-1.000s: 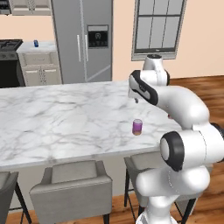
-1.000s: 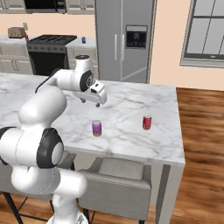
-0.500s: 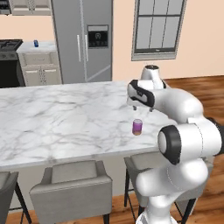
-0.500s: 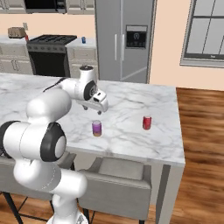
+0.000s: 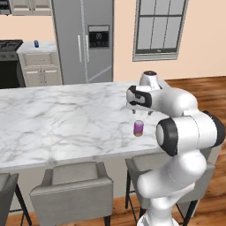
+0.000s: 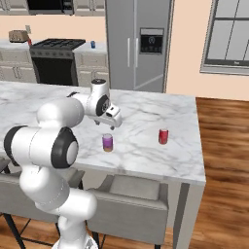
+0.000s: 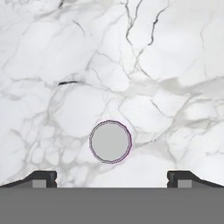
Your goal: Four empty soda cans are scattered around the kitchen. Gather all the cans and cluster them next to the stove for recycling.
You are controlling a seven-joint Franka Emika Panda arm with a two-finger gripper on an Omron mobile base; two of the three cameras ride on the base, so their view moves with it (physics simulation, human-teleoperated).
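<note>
The gripper [image 6: 108,126] hovers above the purple can [image 6: 107,143] on the marble island [image 6: 146,160], jaws fully open and empty. A straight, centred descent should let the fingers straddle the can.

Two cans on the island [image 6: 146,160]: one can [image 6: 107,143] near the front edge, directly under the gripper [image 6: 108,126]; second can [image 6: 163,136] to its right, well apart. Third can [image 6: 93,45] on the back counter between stove [image 6: 57,61] and fridge [image 6: 138,44].
</note>
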